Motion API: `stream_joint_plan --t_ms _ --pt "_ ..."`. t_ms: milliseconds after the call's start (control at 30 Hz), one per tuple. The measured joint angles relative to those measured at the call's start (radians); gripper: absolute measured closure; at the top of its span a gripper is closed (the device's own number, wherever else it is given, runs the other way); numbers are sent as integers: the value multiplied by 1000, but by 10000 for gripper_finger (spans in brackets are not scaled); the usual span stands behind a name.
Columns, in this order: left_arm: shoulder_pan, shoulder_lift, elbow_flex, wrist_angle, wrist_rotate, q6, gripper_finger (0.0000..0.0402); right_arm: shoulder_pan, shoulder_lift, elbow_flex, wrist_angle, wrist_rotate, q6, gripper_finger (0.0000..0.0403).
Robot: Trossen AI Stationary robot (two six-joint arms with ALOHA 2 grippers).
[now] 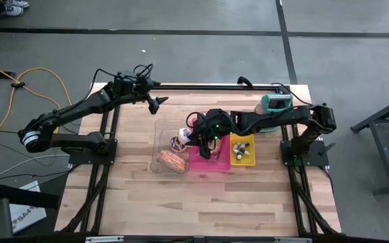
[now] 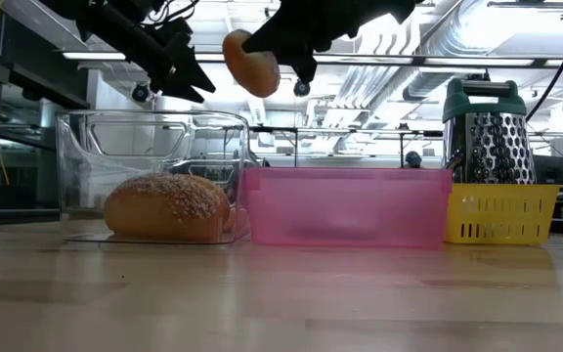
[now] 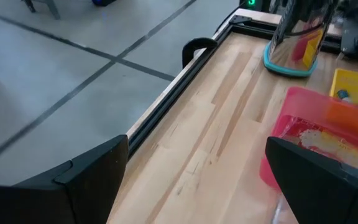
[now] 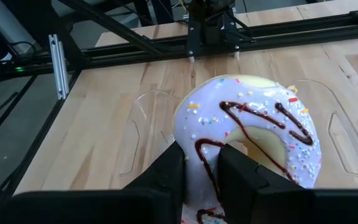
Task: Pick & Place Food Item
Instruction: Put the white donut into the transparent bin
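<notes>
We see the right gripper (image 1: 189,138) clamped on a ring doughnut with pale lilac icing, chocolate drizzle and sprinkles (image 4: 247,134), its two fingers (image 4: 166,174) pinching the ring's edge. The doughnut hangs in the air, well above the table. Directly beneath the gripper lies the clear plastic rectangular container (image 2: 145,147), and inside it, a little nearer the table's front edge, rests a seeded brown bread roll (image 2: 167,207). Just beside the gripper, on the side towards its own arm, stands the translucent pink plastic bin (image 2: 345,207), and beyond that the small yellow basket (image 2: 501,213) with a metal box grater with a teal top (image 2: 487,137) behind it. The left gripper (image 1: 159,102) hovers with jaws spread wide and empty above the light wooden tabletop (image 1: 181,202) near its far edge, apart from the container.
</notes>
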Motion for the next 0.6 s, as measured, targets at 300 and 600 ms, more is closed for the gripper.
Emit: stream_joint_plan --t_ms 300,600 --pt "0 0 0 1 0 -264 29 0 0 0 4 0 0 333" --pt "0 0 0 20 0 -224 29 0 0 0 7 0 1 333"
